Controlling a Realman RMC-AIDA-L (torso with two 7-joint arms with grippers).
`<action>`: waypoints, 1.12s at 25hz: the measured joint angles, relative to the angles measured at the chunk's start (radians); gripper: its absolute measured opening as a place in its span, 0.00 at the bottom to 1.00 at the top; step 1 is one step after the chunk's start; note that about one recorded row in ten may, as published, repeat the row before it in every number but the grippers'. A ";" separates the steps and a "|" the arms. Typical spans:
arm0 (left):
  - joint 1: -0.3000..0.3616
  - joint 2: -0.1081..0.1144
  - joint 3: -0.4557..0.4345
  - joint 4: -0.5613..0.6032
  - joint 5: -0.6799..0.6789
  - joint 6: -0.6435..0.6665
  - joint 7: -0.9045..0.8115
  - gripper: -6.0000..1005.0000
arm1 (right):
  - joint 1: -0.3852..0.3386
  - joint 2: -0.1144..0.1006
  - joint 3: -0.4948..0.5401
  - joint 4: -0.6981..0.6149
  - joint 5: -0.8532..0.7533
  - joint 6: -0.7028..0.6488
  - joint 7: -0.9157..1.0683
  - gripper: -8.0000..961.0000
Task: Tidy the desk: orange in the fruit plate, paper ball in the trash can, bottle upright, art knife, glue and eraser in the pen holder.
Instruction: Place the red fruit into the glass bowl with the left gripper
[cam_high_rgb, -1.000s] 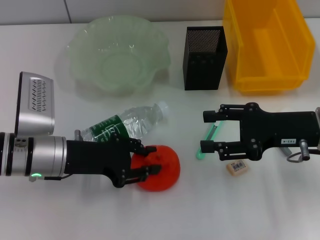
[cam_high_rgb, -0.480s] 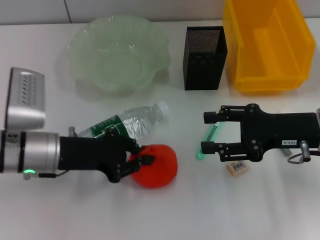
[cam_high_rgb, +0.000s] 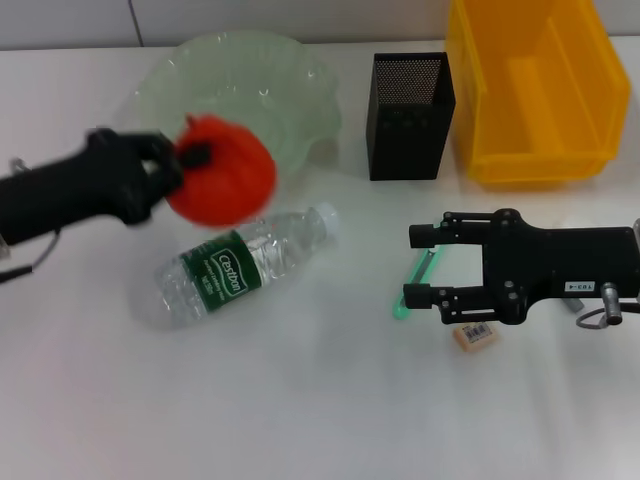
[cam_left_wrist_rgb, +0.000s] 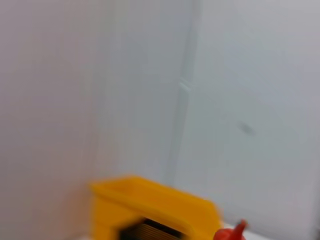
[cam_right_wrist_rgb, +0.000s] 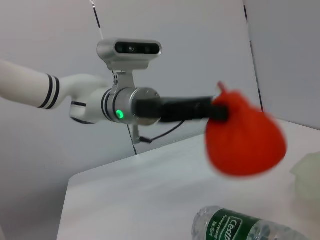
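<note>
Aloft, the left claw (cam_high_rgb: 185, 160) pinches the soft, light orange (cam_high_rgb: 222, 172) by its top at the fruit plate's (cam_high_rgb: 300, 90) seven o'clock rim; the right claw (cam_high_rgb: 420, 265) hovers open over the tabletop (cam_high_rgb: 320, 400).

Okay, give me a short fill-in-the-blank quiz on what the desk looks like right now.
1. The left gripper holds the ____ in the air.
2. The water bottle lies on its ____.
3. The pen holder stands between the fruit plate and the ____ bin.
4. The eraser sits near the ____ gripper.

Answers: orange, side, yellow, right
</note>
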 joint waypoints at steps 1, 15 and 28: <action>0.000 0.000 0.000 0.000 0.000 0.000 0.000 0.09 | 0.000 0.000 0.000 0.000 0.000 0.000 0.000 0.77; -0.216 -0.031 -0.094 -0.226 -0.079 -0.519 0.255 0.09 | 0.000 0.005 0.004 -0.005 0.000 0.005 -0.004 0.77; -0.267 -0.035 -0.098 -0.340 -0.246 -0.681 0.412 0.12 | 0.000 0.006 0.006 -0.006 0.006 0.007 -0.001 0.77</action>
